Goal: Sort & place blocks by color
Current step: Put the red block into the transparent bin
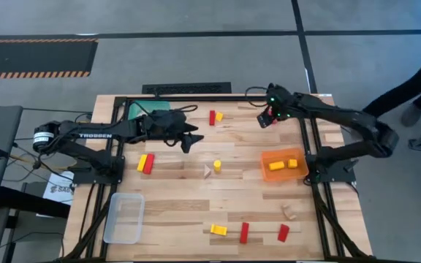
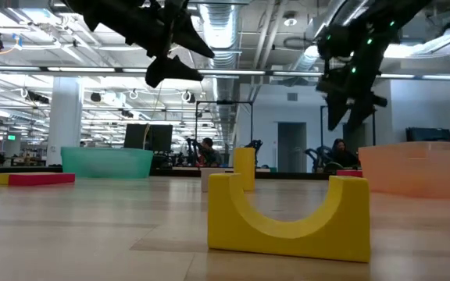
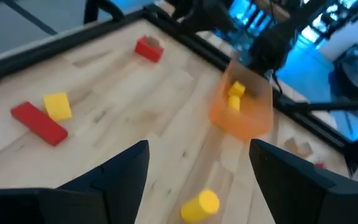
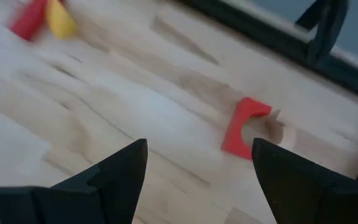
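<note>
My left gripper (image 1: 191,139) is open and empty, raised above the table left of centre; in its wrist view a yellow cylinder (image 3: 201,205) lies ahead between its fingers. My right gripper (image 1: 267,117) is open and empty at the far right, above a red arch block (image 4: 244,127) that lies on the wood. A red and a yellow block (image 1: 215,116) lie at the far middle, and another red and yellow pair (image 1: 146,163) at the left. The yellow cylinder (image 1: 217,165) and a pale wood block (image 1: 209,170) are at the centre. A yellow arch (image 2: 287,215) and two red blocks (image 1: 244,231) lie near the front edge.
An orange tray (image 1: 283,164) at the right holds two yellow blocks. A teal tray (image 1: 139,109) stands at the far left under my left arm. A clear tray (image 1: 124,217) sits at the near left. A pale wood block (image 1: 289,212) lies at the near right. A person's leg (image 1: 415,88) shows beyond the right edge.
</note>
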`<state>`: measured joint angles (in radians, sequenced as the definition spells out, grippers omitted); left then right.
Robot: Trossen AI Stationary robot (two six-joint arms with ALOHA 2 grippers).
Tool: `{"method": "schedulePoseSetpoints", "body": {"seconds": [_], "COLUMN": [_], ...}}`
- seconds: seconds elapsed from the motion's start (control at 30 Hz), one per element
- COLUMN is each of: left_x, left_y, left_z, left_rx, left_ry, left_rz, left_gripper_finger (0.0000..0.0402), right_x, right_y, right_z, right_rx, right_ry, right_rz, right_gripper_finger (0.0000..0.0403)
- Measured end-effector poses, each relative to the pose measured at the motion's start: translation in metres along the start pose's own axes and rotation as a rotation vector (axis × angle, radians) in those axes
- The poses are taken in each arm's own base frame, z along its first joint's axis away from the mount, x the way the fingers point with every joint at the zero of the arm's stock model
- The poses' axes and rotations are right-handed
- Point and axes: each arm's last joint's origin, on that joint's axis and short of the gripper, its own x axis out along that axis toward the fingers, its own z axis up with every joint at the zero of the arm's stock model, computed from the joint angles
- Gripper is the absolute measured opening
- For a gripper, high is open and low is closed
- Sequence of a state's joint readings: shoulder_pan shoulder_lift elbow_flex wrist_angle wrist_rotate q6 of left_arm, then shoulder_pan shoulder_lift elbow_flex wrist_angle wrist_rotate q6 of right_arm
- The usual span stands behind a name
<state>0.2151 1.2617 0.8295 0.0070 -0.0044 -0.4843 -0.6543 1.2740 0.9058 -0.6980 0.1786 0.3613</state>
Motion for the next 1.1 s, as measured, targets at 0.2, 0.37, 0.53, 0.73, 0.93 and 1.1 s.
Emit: {"method": "schedulePoseSetpoints", "body": {"seconds": [0.2, 0.37, 0.53, 0.73, 0.93, 1.1], "left_x": [-0.001, -0.011, -0.027, -0.049, -0.056, -0.053], "left_y": [0.007, 0.025, 0.042, 0.06, 0.079, 0.087], "left_z": [-0.006, -0.001, 0.007, 0.015, 0.013, 0.014], "left_rx": [0.074, 0.127, 0.166, 0.21, 0.209, 0.231], "left_ry": [0.084, 0.127, 0.146, 0.142, 0.148, 0.118], "left_rz": [0.022, 0.081, 0.108, 0.189, 0.263, 0.235], "left_gripper_finger": [0.0265, 0.0265, 0.0265, 0.0265, 0.0265, 0.0265], "right_x": [0.035, 0.052, 0.057, 0.051, 0.046, 0.046], "right_y": [-0.003, -0.013, -0.025, -0.046, -0.067, -0.066], "right_z": [0.011, 0.029, 0.039, 0.038, 0.036, 0.034], "right_rx": [0.01, 0.054, 0.09, 0.176, 0.283, 0.317], "right_ry": [0.116, 0.178, 0.221, 0.257, 0.294, 0.314], "right_rz": [-0.024, -0.064, -0.099, -0.136, -0.186, -0.196], "right_gripper_finger": [0.0311, 0.0311, 0.0311, 0.0311, 0.0311, 0.0311]}}
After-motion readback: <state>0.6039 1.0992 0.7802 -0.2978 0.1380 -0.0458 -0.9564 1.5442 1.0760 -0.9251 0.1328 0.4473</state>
